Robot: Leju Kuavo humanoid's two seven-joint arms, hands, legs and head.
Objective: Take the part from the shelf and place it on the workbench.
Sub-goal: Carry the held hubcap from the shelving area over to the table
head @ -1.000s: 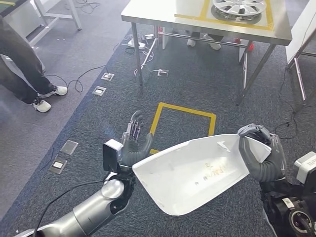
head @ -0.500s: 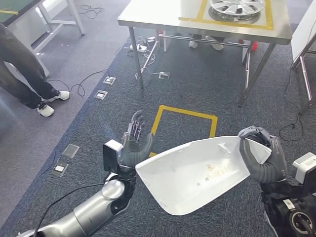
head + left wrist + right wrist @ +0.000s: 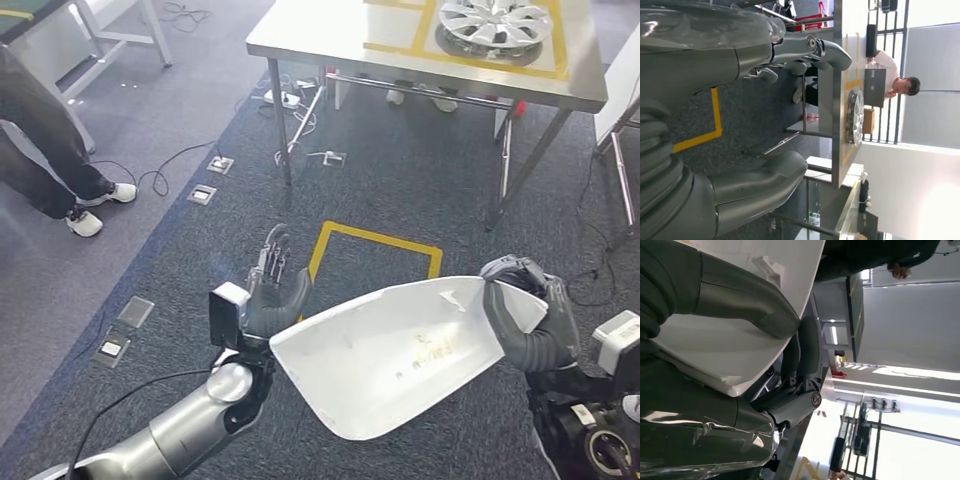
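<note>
The right hand (image 3: 532, 320) grasped one end of the white part (image 3: 385, 355), carried above the dark carpet (image 3: 392, 190). The left hand (image 3: 273, 290) was released, fingers apart, beside the part's other end. Ahead stood the steel workbench (image 3: 332, 35) bearing a hubcap (image 3: 494, 20). The left wrist view showed a seated person (image 3: 896, 82) beyond it.

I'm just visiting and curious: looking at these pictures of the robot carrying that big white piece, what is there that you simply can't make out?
- Writing on the white part: too small and faint in the head view.
- Right hand: fingers under the part are hidden by it in the head view.
- Left hand: whether it touches the part's edge cannot be told.
- Hubcap on the workbench: cut off by the head view's top edge.
- Person: cut off by the frame's left edge.
</note>
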